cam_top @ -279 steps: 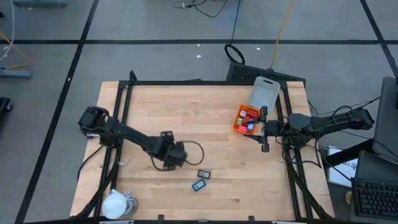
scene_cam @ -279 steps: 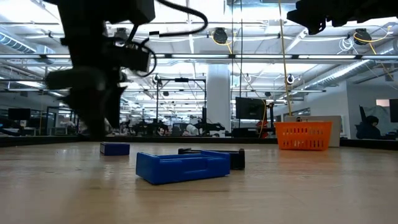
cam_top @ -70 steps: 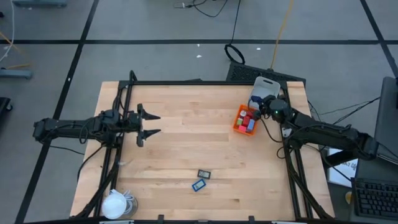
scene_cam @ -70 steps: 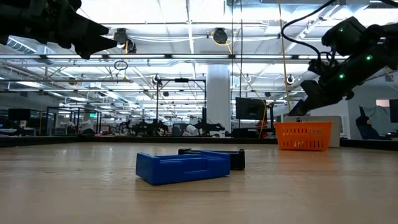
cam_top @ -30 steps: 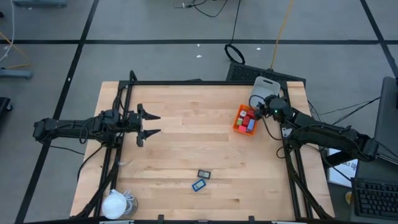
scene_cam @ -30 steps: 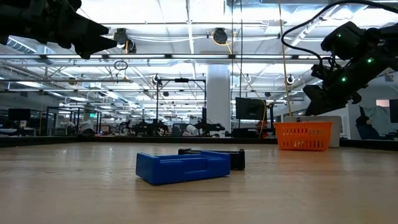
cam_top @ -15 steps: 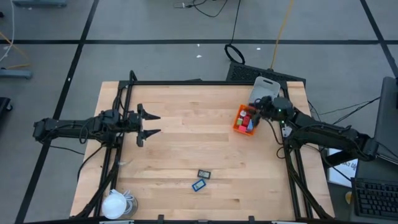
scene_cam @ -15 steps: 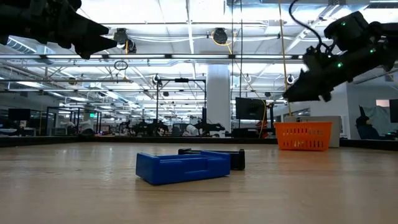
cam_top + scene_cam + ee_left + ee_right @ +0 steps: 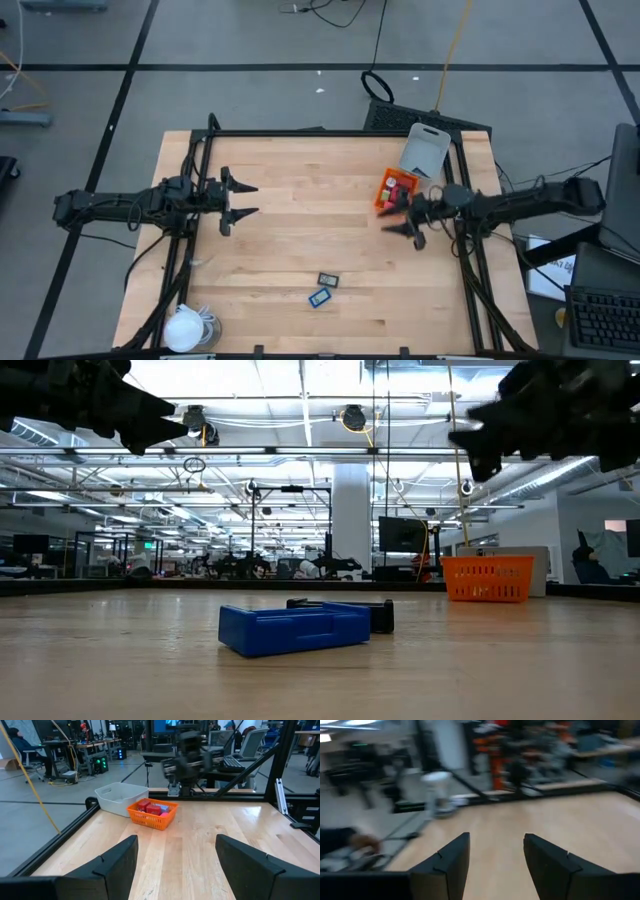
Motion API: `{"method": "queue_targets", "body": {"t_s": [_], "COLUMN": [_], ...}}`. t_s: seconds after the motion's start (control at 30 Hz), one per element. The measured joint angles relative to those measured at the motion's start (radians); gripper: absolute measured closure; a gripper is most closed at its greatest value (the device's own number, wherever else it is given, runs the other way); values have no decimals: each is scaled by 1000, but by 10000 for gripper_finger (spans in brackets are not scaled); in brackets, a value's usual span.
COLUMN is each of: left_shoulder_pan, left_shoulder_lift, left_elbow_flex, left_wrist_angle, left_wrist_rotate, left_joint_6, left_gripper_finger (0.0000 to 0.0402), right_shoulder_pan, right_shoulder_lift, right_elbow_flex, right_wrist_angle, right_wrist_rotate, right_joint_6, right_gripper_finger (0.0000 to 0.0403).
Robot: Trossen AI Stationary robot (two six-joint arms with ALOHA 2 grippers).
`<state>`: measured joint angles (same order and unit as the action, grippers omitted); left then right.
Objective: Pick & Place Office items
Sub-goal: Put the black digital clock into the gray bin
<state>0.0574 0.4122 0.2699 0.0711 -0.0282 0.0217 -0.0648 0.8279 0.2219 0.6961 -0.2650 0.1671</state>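
Observation:
Two office items lie flat on the wooden table near its front edge: a blue rectangle (image 9: 320,297) (image 9: 295,628) and a dark rectangle (image 9: 328,280) (image 9: 372,615) just behind it. Red blocks (image 9: 152,809) sit in the orange basket (image 9: 393,190) (image 9: 487,578) at the far right. My right gripper (image 9: 392,219) (image 9: 495,850) hovers open just on the near side of the basket, pointing level toward the table's left. My left gripper (image 9: 243,199) (image 9: 175,855) waits open above the table's left part, pointing right. Neither gripper has anything between its fingers.
A pale grey tray (image 9: 424,150) (image 9: 117,797) lies beyond the basket at the far right corner. A white round lump with a cord (image 9: 186,328) sits at the near left corner. A black frame (image 9: 300,131) runs along the table's edges. Bare wood spans the middle.
My right gripper has swung away from the basket's far side toward the table's near edge, rising a little, and has turned from slanting down to pointing level toward the table's left. Its wrist view is blurred by the motion. The basket and the two rectangles have stayed put.

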Motion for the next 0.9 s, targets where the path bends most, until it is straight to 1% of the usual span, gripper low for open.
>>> {"method": "queue_targets", "body": {"t_s": [0.07,0.1,0.17,0.2,0.3,0.43,0.5,0.57,0.73,0.9], "left_shoulder_pan": [0,0,0,0,0,0,0,0,0,0], "left_shoulder_lift": [0,0,0,0,0,0,0,0,0,0], "left_elbow_flex": [0,0,0,0,0,0,0,0,0,0], "left_wrist_angle": [0,0,0,0,0,0,0,0,0,0], "left_wrist_rotate": [0,0,0,0,0,0,0,0,0,0], "left_joint_6": [0,0,0,0,0,0,0,0,0,0], "left_gripper_finger": [131,131,131,131,131,131,131,130,131,131], "right_shoulder_pan": [87,131,218,262,377,486,517,536,553,551], "right_shoulder_lift": [43,65,115,142,236,404,503,605,820,971], "right_elbow_flex": [1,10,48,72,179,365,460,545,712,794], "right_wrist_angle": [61,64,55,49,-44,-263,-361,-422,-466,-468], "right_wrist_rotate": [3,10,73,121,255,423,493,528,526,528], "right_joint_6": [-19,-25,-35,-49,-109,-127,-108,-85,-58,-26], "right_gripper_finger": [225,224,223,219,199,162,148,139,134,141]}}
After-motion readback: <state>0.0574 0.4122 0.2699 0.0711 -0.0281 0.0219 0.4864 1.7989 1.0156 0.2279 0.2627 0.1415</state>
